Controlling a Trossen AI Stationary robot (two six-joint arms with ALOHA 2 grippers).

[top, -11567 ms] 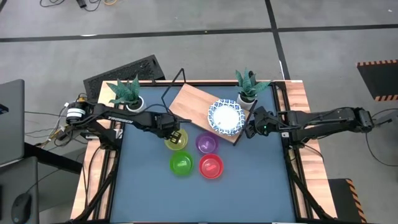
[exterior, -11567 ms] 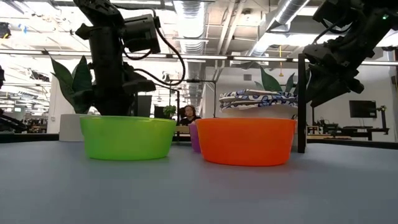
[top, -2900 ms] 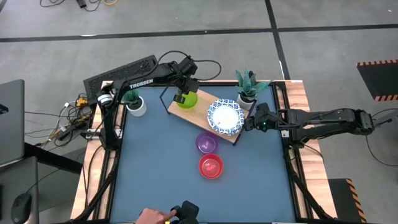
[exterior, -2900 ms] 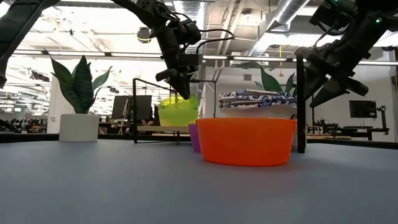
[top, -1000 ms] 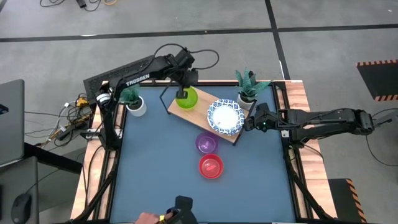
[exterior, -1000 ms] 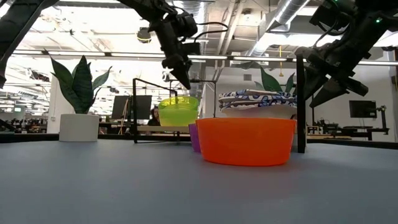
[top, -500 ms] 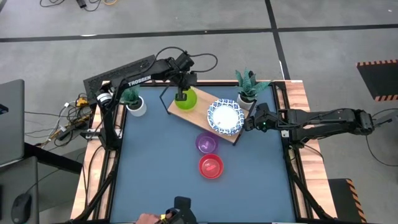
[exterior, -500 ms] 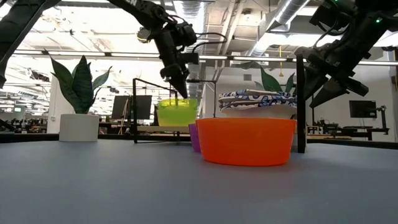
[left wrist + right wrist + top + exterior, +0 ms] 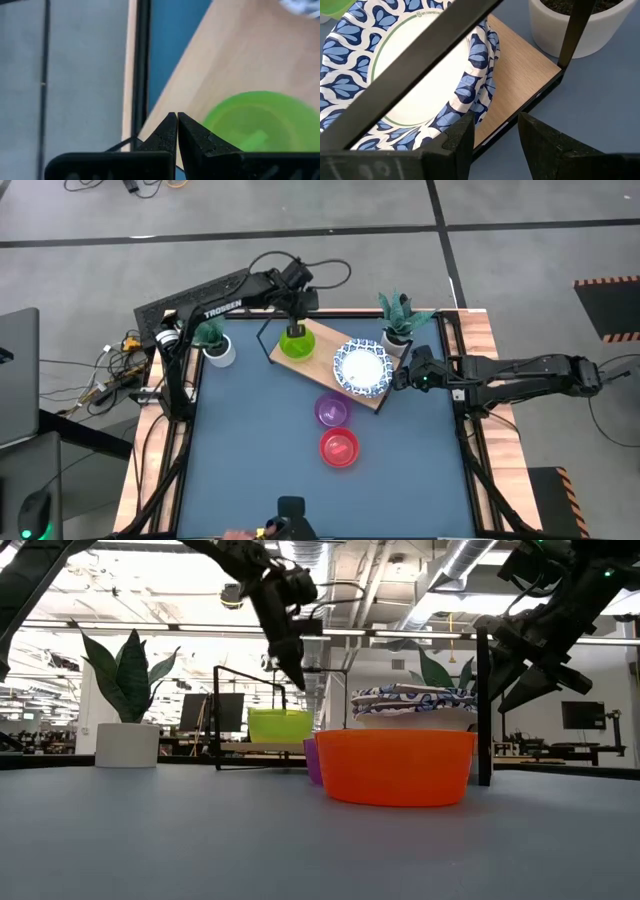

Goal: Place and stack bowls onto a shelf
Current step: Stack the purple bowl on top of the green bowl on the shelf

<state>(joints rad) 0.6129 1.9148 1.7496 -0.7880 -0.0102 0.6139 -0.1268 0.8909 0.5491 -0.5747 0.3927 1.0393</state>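
Left gripper (image 9: 296, 312) (fingers pinched together, empty) hangs above green bowl (image 9: 297, 341) on shelf (image 9: 310, 364) — right gripper (image 9: 404, 380) parted, empty.

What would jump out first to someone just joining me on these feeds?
The stack of white dishes with blue patterned rims on the light wooden shelf board, with the bright green plastic bowl beside it. The shut left gripper hovers above the green bowl. The red plastic bowl fills the low view's foreground.
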